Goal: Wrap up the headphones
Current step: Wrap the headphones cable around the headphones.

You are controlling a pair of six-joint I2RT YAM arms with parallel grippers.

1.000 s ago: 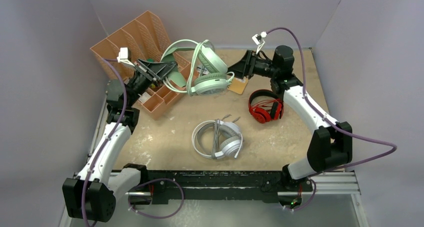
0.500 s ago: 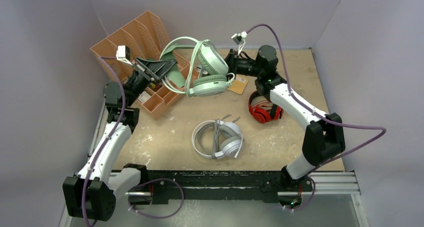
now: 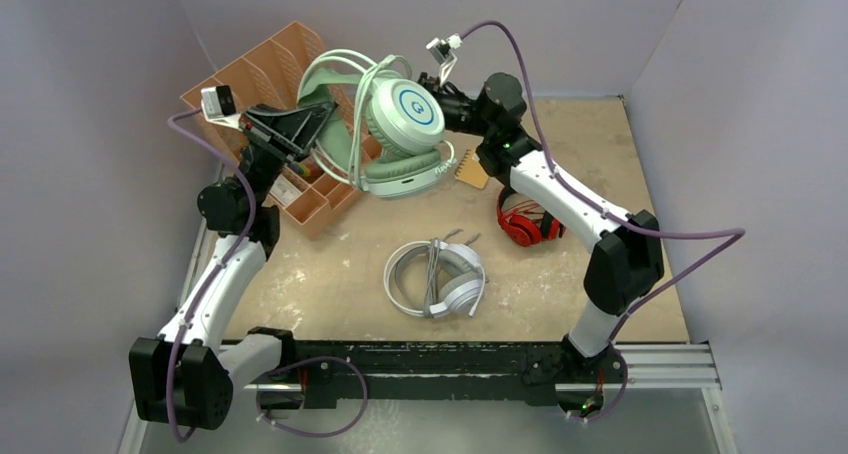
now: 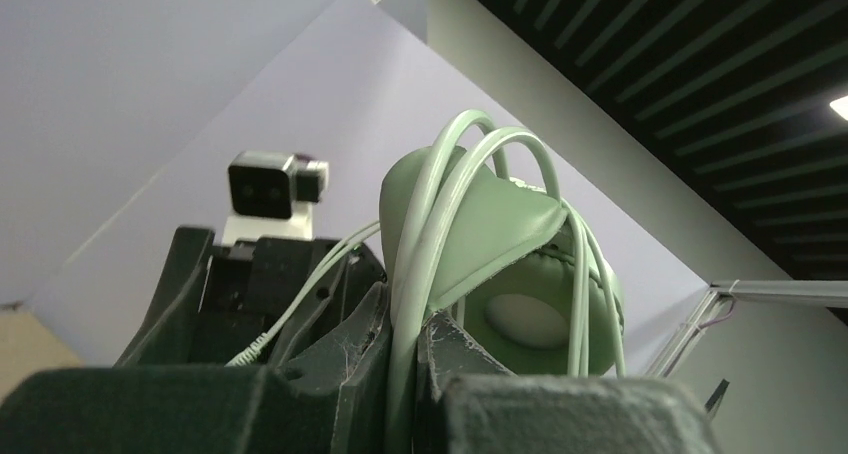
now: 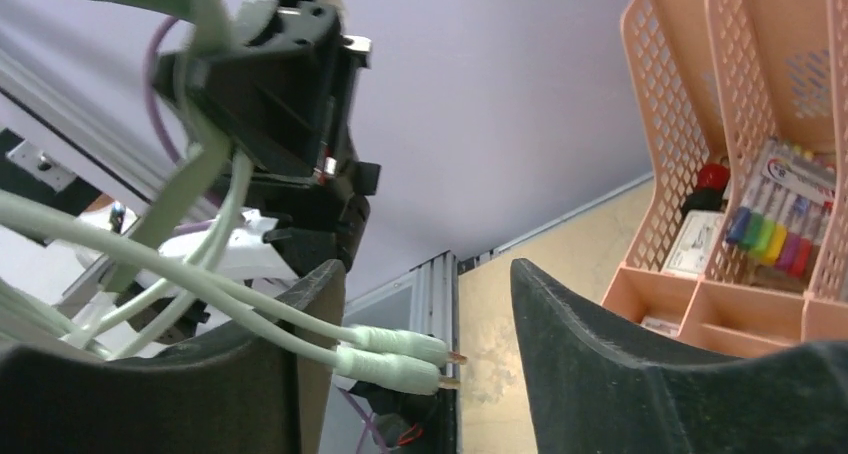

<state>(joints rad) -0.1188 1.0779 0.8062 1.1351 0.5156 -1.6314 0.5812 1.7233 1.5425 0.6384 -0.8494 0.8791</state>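
Mint-green headphones [image 3: 402,124]: aloft above the desk [image 3: 330,274] at eleven o'clock, headband [image 4: 470,204] clamped in left tool [image 4: 400,319], presumably freeing the cord [image 5: 300,326] for winding. Right tool [image 5: 428,304] gaping, plugs [image 5: 395,352] between jaws, ungripped.

Open gap btwn white headset [image 3: 437,279] & red headset [image 3: 524,226]; organizer [image 3: 272,66] blocks far-left.
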